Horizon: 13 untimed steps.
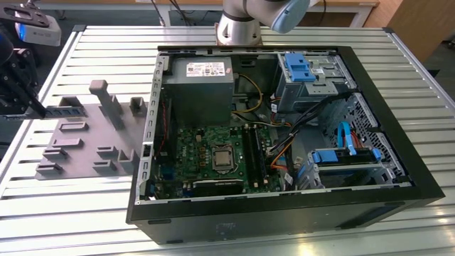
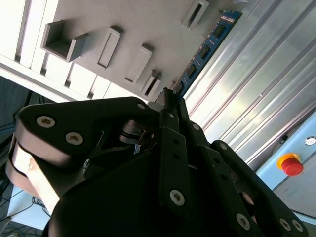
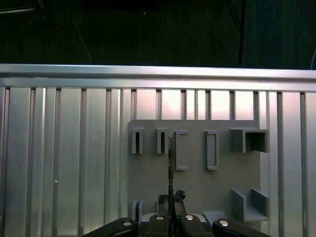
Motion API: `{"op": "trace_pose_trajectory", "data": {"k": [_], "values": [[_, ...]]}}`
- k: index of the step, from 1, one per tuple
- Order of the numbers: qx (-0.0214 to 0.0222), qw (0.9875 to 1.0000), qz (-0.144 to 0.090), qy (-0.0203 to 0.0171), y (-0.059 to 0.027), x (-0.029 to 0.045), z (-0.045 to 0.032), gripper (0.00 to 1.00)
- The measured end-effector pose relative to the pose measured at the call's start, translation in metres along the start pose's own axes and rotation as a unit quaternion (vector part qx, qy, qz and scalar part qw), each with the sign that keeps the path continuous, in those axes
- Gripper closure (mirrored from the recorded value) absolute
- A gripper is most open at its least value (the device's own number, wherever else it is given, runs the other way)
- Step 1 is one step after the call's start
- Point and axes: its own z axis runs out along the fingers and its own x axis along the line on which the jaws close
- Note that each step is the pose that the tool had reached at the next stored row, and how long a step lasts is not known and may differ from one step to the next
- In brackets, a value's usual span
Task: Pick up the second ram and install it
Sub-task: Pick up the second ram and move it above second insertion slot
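at grey fixture (image 1: pixel 85 144) edge, jaws gripping second ram (image 2: pixel 210 44)

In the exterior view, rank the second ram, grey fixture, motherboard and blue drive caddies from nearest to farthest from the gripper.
1. second ram, held in the gripper, exterior view's left.
2. grey fixture, right beside it.
3. motherboard, inside the open case.
4. blue drive caddies, case's far side, exterior view's right.

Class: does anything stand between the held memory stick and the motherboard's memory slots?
The gripper grips the second ram by the grey fixture. Its upright blocks and the case's wall lie between it and the slots; nothing covers the slots from above.
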Motion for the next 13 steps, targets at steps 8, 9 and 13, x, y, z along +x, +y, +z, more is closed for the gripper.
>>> {"op": "trace_pose_trajectory", "data": {"k": [8,9,13], "values": [[0.0001,1.0,0.0,-0.0001,0.0001,-0.0001,-0.003,0.86],[0.0,1.0,0.0,0.0,0.0001,-0.0001,-0.0036,0.86],[0.0,1.0,0.0,0.0,0.0002,-0.0002,-0.0052,0.86]]}}
